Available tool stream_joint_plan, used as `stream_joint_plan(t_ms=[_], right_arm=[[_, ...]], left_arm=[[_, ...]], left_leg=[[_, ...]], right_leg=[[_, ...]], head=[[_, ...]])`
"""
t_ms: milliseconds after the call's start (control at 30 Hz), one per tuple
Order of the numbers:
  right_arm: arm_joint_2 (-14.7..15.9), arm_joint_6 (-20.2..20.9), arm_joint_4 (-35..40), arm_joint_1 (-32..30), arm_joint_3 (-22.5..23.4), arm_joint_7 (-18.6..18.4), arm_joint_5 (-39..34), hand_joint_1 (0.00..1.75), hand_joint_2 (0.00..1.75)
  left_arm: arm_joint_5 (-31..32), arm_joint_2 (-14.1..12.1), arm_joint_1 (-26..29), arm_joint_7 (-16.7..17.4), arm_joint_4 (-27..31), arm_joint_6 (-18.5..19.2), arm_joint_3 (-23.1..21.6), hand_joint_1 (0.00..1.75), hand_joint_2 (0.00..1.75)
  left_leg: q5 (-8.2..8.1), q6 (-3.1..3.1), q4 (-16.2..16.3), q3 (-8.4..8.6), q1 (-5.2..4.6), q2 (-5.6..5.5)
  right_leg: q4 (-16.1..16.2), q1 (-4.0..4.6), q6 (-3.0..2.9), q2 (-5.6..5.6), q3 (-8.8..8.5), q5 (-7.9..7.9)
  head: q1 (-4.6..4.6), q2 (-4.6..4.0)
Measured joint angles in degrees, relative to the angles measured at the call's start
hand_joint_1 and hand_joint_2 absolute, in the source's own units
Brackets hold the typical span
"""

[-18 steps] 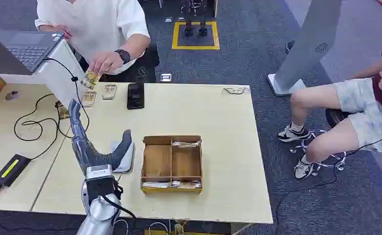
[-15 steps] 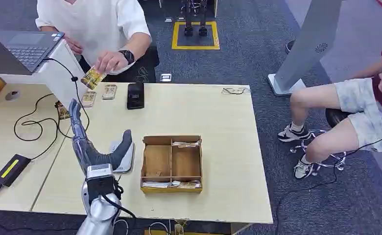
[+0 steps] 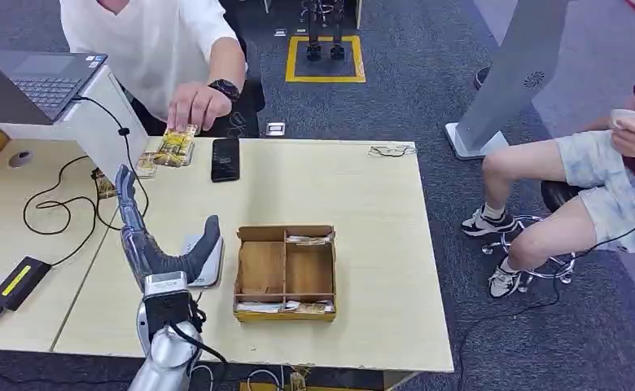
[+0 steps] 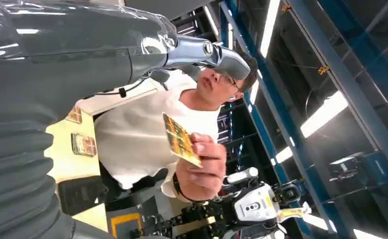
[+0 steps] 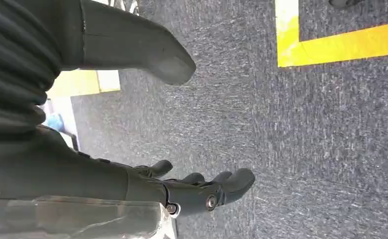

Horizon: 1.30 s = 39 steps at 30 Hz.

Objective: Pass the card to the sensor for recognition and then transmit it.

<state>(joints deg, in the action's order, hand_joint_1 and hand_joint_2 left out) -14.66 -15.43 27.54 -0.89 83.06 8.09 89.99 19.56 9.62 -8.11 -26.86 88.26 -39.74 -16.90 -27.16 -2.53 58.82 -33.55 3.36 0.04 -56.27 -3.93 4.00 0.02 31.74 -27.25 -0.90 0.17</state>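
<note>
My left hand stands raised over the table's near left part, fingers stretched upward and thumb spread, holding nothing. Below its thumb lies a flat white sensor pad. In the head view a person in a white shirt holds a yellow patterned card in the air over the table's far edge, well beyond my fingers. The left wrist view shows my left hand close up and that card pinched in the person's fingers. My right hand hangs over the grey carpet, fingers apart and empty.
Another card and a black phone lie at the far edge. A wooden compartment box holding cards sits mid-table. Cables, a black adapter and a laptop crowd the left. A seated person is at the right.
The person's hand has carried the card a little to the right, still in the air. My left hand has stayed in place.
</note>
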Motion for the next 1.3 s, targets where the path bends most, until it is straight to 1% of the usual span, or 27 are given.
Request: stream_joint_plan(t_ms=[133,200,300,367,467,533,600,700,767,867,967,1300], right_arm=[[-0.1,-0.5,0.2,0.0,-0.1,0.2,0.0,0.00,0.00],[-0.1,-0.8,0.3,-0.1,-0.2,0.5,0.0,0.00,0.00],[-0.1,-2.1,0.2,-0.1,-0.9,0.7,0.0,0.00,0.00],[0.4,-3.4,-0.8,0.0,-2.0,0.2,0.0,0.00,0.00],[1.1,-4.0,-2.2,0.2,-3.2,0.0,0.0,0.00,0.00],[1.6,-4.7,-3.1,0.2,-3.9,-0.3,0.0,0.00,0.00],[2.5,-5.5,-4.7,0.3,-5.1,-0.8,0.0,0.00,0.00],[3.9,-6.2,-7.2,0.5,-7.1,-1.5,0.0,0.00,0.00],[4.8,-6.6,-8.7,0.6,-8.3,-1.5,0.0,0.00,0.00],[5.7,-6.7,-10.2,0.7,-9.3,-1.5,0.0,0.00,0.00],[6.3,-6.7,-11.1,0.8,-10.1,-1.6,0.0,0.00,0.00],[7.0,-6.7,-12.4,0.9,-10.7,-1.6,0.0,0.00,0.00]], left_arm=[[-0.3,0.0,0.5,0.0,0.0,0.0,0.0,0.00,1.75],[0.7,0.0,0.6,1.0,0.0,0.0,0.0,0.00,1.75],[4.8,0.0,0.3,3.3,-0.1,0.0,0.0,0.00,1.75],[10.0,0.0,-1.0,5.2,-1.2,0.0,0.0,0.00,1.75],[13.1,0.0,-2.8,6.2,-2.6,0.0,0.0,0.00,1.75],[18.4,0.2,-3.6,6.5,-3.8,0.0,0.7,0.00,1.75],[27.2,1.3,-4.8,6.4,-5.3,0.0,2.7,0.00,1.75],[40.5,4.4,-7.1,4.3,-7.1,0.0,8.4,0.00,1.75],[46.3,6.0,-8.3,3.3,-7.9,0.0,12.7,0.00,1.75],[48.0,7.7,-9.2,2.8,-8.8,0.0,16.7,0.00,1.75],[48.3,8.2,-9.4,2.8,-9.4,0.0,18.6,0.00,1.75],[48.4,8.3,-9.5,2.8,-10.3,0.0,20.4,0.00,1.75]], left_leg=[[0.00,0.00,0.0,0.00,0.00,0.00],[0.00,0.00,0.0,0.00,0.00,0.00],[0.00,0.00,0.0,0.00,0.00,0.00],[0.01,0.00,0.0,0.00,0.00,-0.01],[0.01,0.00,0.0,0.03,0.00,0.01],[0.01,0.00,0.0,0.02,0.00,-0.01],[0.01,0.01,0.0,0.00,0.00,-0.02],[0.01,0.01,0.0,0.01,0.00,0.00],[0.01,0.01,0.0,0.02,0.00,0.00],[0.01,0.00,0.0,0.02,0.00,0.00],[0.01,0.00,0.0,0.03,0.00,0.01],[0.01,0.00,0.0,0.01,0.00,0.01]], right_leg=[[0.0,0.00,0.00,0.00,0.00,0.00],[0.0,0.00,0.00,0.00,0.00,0.00],[0.0,0.00,0.00,0.00,0.01,0.00],[0.0,0.00,0.00,-0.02,-0.01,0.00],[0.0,0.00,0.00,0.02,-0.01,0.02],[0.0,0.00,0.00,-0.01,-0.02,0.02],[0.0,0.00,0.00,-0.03,-0.02,0.02],[0.0,0.00,0.00,0.02,-0.02,0.02],[0.0,0.00,0.00,0.02,-0.02,0.02],[0.0,0.00,-0.01,0.01,0.00,0.02],[0.0,0.00,-0.01,0.04,0.03,0.02],[0.0,0.00,0.00,0.03,0.02,0.01]], head=[[0.02,0.00],[0.02,0.00],[0.00,0.00],[0.02,0.00],[0.02,0.00],[0.02,0.00],[0.02,0.00],[0.04,0.00],[0.02,0.00],[0.00,0.00],[0.00,0.00],[0.02,0.00]])
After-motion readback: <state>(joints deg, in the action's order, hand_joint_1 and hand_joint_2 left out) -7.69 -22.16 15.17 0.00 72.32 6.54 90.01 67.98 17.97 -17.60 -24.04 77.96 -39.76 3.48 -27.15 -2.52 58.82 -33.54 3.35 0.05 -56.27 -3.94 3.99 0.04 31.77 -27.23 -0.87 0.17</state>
